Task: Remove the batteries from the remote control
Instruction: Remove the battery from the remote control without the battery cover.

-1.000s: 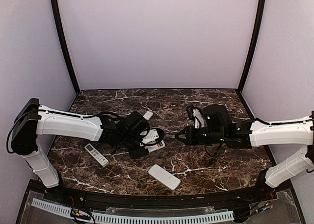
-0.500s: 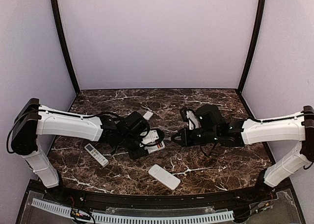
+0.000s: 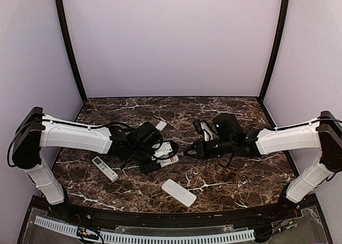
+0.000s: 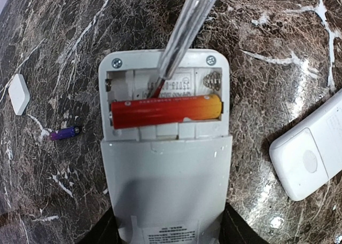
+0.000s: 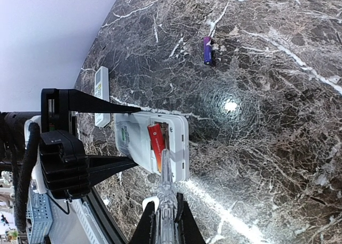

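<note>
Counting cells, we judge the job about half done. One orange-red battery [image 4: 165, 110] lies lengthwise in the lower slot of the remote control [image 4: 165, 185]. The slot above it is empty, with its spring [image 4: 212, 81] bare. A purple battery [image 4: 65, 133] is already out and lies on the dark marbled surface [image 4: 278, 52], off to one side of the remote. A small white cover [image 4: 18, 94] rests beyond it, apart from both, so the compartment is open.

A clear rod-like tool [image 4: 184, 33] reaches into the empty upper slot. Its tip is just beside the top edge of the orange-red battery, though we cannot tell whether the two touch. The right hand [image 5: 166, 222] is pressed together on the tool's handle. The left hand [image 4: 166, 230] pinches the remote by its long sides near the label end and holds it back-up on or just over the surface.

What is left, as we read it, is to lever the last cell out of its seat and clear of the casing. A second remote [image 4: 310, 153] lies close by on the other side, face down, and neither hand touches it. We cannot tell whether it holds cells too.
</note>
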`<action>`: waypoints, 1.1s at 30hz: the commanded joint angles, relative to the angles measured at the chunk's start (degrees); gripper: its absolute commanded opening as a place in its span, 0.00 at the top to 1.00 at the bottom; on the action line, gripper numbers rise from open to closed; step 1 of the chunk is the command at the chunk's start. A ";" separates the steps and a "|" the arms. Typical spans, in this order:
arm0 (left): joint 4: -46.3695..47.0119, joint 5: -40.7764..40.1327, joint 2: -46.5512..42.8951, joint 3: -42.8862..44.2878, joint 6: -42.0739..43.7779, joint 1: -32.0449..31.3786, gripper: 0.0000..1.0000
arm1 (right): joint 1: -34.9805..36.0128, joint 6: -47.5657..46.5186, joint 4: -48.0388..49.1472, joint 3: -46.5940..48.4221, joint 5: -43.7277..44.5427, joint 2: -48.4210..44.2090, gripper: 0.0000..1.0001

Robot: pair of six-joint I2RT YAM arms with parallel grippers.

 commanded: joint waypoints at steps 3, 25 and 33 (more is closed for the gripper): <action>0.41 0.90 0.43 0.43 -0.28 -0.38 0.95 | -2.75 1.96 7.53 -2.77 -9.43 1.21 1.00; -1.40 1.92 3.63 2.33 -2.18 0.59 0.96 | -3.90 0.15 7.62 -4.85 -12.61 1.06 1.00; -6.88 7.94 7.19 7.33 -7.92 5.80 0.95 | -3.94 2.80 4.70 -8.44 0.86 -8.75 1.00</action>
